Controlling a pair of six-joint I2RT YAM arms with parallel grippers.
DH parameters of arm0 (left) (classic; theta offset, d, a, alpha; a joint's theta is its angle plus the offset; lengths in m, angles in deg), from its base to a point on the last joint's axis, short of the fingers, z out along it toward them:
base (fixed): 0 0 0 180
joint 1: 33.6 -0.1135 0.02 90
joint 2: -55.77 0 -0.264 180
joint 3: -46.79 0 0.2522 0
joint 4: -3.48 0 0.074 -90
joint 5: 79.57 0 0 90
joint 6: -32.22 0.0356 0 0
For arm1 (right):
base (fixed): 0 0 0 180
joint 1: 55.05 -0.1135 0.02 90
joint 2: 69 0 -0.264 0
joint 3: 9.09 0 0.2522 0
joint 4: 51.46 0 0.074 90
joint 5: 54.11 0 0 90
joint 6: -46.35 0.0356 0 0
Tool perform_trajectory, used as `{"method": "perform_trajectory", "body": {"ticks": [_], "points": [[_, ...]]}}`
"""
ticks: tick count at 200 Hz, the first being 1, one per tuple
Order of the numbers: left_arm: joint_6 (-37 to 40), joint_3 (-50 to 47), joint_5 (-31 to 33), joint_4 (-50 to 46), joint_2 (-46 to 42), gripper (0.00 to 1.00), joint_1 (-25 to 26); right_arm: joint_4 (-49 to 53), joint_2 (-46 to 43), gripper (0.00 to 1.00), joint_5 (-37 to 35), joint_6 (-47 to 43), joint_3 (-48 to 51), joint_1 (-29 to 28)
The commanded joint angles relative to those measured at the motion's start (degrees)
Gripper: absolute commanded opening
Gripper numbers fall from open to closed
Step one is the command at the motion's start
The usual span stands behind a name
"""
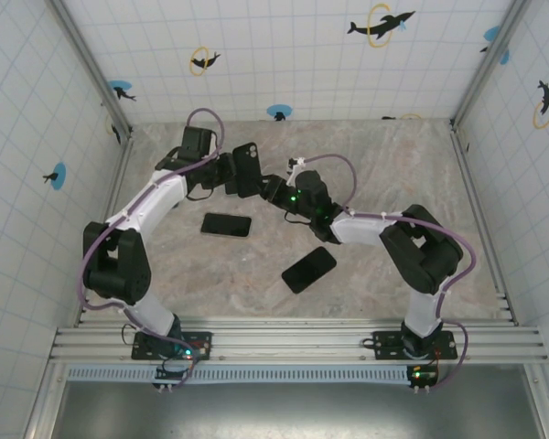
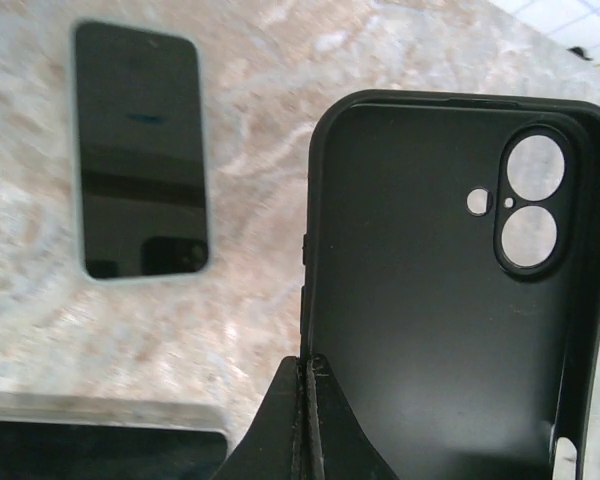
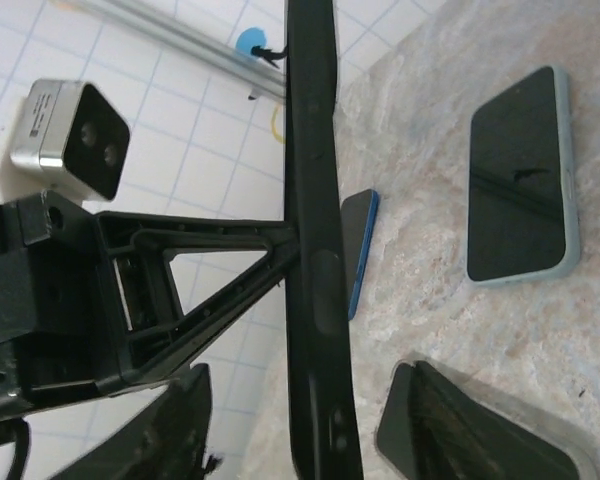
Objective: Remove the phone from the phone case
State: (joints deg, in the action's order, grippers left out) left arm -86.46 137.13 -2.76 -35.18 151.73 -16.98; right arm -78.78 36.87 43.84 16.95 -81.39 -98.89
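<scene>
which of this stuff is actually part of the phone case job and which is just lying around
Job: black phone case, empty, gripped by the left hand; right hand, open astride the case's edge.
Lying on the table: light-edged phone; blue-edged phone; dark phone. Can't tell which one came from the case.

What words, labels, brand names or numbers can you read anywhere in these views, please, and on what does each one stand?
No readable text anywhere.
phone case: plain black inside, no brand or marking.
pale-edged phone: dark screen, nothing written.
dolphin stickers on the walls: pictures only, no lettering.
silver camera: no label legible.
</scene>
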Motion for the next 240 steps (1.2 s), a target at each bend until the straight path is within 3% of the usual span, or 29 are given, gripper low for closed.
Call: {"method": "perform_trajectory", "body": {"ticks": [1, 41, 104, 150, 240], "points": [[7.55, 2.40, 7.25, -5.90, 2.00, 0.00, -1.97, 0.58, -3.14, 0.60, 0.05, -1.81, 1.21, 0.61], [16.98, 2.75, 12.86, -5.67, 5.64, 0.00, -5.93, 2.37, -5.76, 0.70, -0.20, -3.18, 4.35, 1.91], [26.44, 3.91, 15.92, -1.86, 13.18, 0.00, -12.59, 3.99, -9.75, 0.73, -0.78, -5.12, 8.15, 4.18], [29.17, 6.25, 15.14, 0.69, 17.77, 0.00, -16.15, 4.42, -11.20, 0.73, -1.17, -5.13, 9.59, 5.22], [32.47, 12.36, 16.18, 0.57, 26.09, 0.00, -16.38, 4.16, -10.85, 0.73, -0.79, -4.50, 9.79, 5.80]]}}
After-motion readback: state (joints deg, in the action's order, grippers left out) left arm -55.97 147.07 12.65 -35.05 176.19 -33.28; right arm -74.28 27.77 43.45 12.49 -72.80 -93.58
